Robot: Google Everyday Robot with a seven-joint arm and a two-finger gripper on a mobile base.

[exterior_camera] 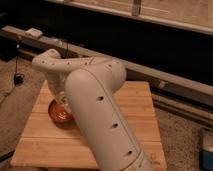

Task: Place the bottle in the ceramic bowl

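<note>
The orange-red ceramic bowl point(57, 113) sits on the left part of the wooden table point(137, 112); only its left half shows. My big white arm point(95, 105) bends over it from the lower right and covers the rest. My gripper point(62, 103) hangs down from the wrist right over the bowl and is mostly hidden behind the arm. The bottle is hidden from view.
A long grey ledge point(165, 80) runs behind the table, with a small white object point(34, 33) on its left end. A dark cable with a plug point(18, 78) lies on the floor at left. A blue box point(207, 150) stands at the lower right.
</note>
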